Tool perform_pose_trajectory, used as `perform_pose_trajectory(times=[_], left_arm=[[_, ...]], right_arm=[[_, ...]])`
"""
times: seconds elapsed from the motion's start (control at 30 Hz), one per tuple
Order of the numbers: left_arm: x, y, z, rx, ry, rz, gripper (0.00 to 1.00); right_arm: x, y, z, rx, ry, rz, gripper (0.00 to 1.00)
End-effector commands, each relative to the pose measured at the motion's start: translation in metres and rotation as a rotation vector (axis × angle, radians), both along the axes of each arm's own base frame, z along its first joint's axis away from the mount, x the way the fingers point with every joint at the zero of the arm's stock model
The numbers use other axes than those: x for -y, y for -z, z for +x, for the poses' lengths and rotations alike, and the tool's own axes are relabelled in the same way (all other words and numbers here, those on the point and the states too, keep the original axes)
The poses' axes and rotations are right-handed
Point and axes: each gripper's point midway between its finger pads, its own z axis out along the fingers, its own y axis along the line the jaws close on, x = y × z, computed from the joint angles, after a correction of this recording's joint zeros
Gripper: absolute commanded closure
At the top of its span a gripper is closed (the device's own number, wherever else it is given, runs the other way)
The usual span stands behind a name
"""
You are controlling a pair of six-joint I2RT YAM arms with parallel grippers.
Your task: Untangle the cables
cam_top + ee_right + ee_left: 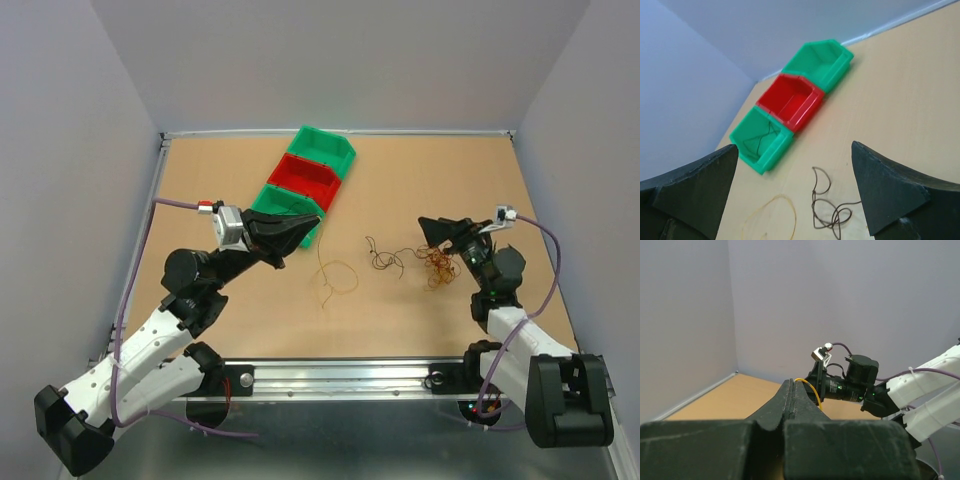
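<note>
1. Plainly, the left gripper had its jaws pressed together, and the left wrist view showed a thin yellow cable arcing out from between their tips, so they were pinching that strand.
2. In the top view the left gripper sat raised beside the nearest green bin, and the yellow cable trailed down from it into a loose loop on the surface.
3. The right gripper had its jaws spread wide with nothing between them; it touched no strand that the pictures showed.
4. Just beside the right gripper in the top view lay the curly orange-brown tangle, and left of it a loose dark cable, apart from the yellow loop.
5. The right wrist view showed the dark cable and the yellow loop lying separate on the surface, and a dark strand already inside the nearest green bin; the red bin and the far green bin looked bare from there.
6. The step in hand seemed to be carrying the yellow strand clear; it would go best with a slow, high lift, so the trailing loop did not snag the dark cable.
7. The right jaws would do well to pick a single outer strand of the tangle, not the whole clump.
</note>
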Motion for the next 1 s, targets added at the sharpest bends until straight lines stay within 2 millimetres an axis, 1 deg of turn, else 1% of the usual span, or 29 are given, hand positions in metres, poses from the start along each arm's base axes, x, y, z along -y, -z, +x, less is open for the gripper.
perform_pose_trajectory(times=[0.0, 0.03, 0.07, 0.13, 0.17, 0.27, 0.3, 0.33, 0.37, 0.4, 0.43, 0.47, 0.53, 0.63, 0.77, 0.83, 0.93, 0.97], left_arm=[[-0.019, -0.023, 0.017, 0.094, -0.166, -0.054, 1.00], [-0.020, -0.022, 0.022, 0.086, -0.189, -0.052, 1.00], [-0.019, -0.022, 0.027, 0.079, -0.202, -0.047, 1.00], [-0.018, -0.021, 0.033, 0.055, -0.219, -0.038, 1.00], [-0.017, -0.020, 0.037, 0.045, -0.230, -0.037, 1.00], [-0.016, -0.017, 0.046, 0.030, -0.259, -0.014, 1.00], [-0.015, -0.017, 0.048, 0.029, -0.265, -0.009, 1.00], [-0.018, -0.016, 0.053, 0.023, -0.292, -0.006, 1.00], [-0.019, -0.013, 0.055, 0.020, -0.308, -0.003, 1.00], [-0.026, -0.017, 0.059, 0.020, -0.349, -0.031, 1.00], [-0.030, -0.016, 0.064, 0.011, -0.381, -0.043, 1.00], [-0.035, -0.014, 0.067, 0.009, -0.414, -0.046, 1.00], [-0.045, -0.012, 0.076, 0.007, -0.489, -0.050, 1.00], [-0.043, -0.007, 0.081, 0.000, -0.499, -0.034, 1.00], [-0.033, 0.002, 0.086, -0.007, -0.478, -0.005, 1.00], [-0.029, 0.006, 0.090, -0.017, -0.478, 0.007, 1.00], [-0.028, 0.010, 0.095, -0.005, -0.496, 0.028, 1.00], [-0.028, 0.012, 0.097, -0.010, -0.500, 0.032, 1.00]], right_arm=[[-0.045, -0.020, -0.015, 0.143, -0.235, -0.145, 0.01], [-0.054, -0.018, -0.016, 0.149, -0.273, -0.168, 0.01], [-0.073, -0.015, -0.018, 0.162, -0.352, -0.215, 0.01], [-0.091, -0.009, -0.017, 0.161, -0.416, -0.259, 0.01], [-0.107, -0.003, -0.018, 0.162, -0.469, -0.290, 0.01], [-0.129, 0.003, -0.026, 0.176, -0.561, -0.320, 0.01], [-0.136, 0.008, -0.031, 0.187, -0.614, -0.340, 0.02], [-0.144, 0.009, -0.037, 0.199, -0.656, -0.349, 0.02], [-0.148, 0.012, -0.044, 0.224, -0.704, -0.371, 0.02], [-0.152, 0.013, -0.048, 0.238, -0.731, -0.388, 0.02], [-0.155, 0.016, -0.052, 0.247, -0.756, -0.406, 0.03], [-0.161, 0.024, -0.060, 0.256, -0.798, -0.443, 0.03], [-0.168, 0.031, -0.068, 0.266, -0.828, -0.494, 0.03], [-0.177, 0.034, -0.075, 0.278, -0.860, -0.524, 0.03], [-0.195, 0.040, -0.079, 0.277, -0.905, -0.549, 0.03], [-0.205, 0.036, -0.078, 0.291, -0.918, -0.552, 0.03], [-0.218, 0.038, -0.070, 0.282, -0.915, -0.560, 0.03], [-0.227, 0.040, -0.064, 0.272, -0.900, -0.571, 0.03]])
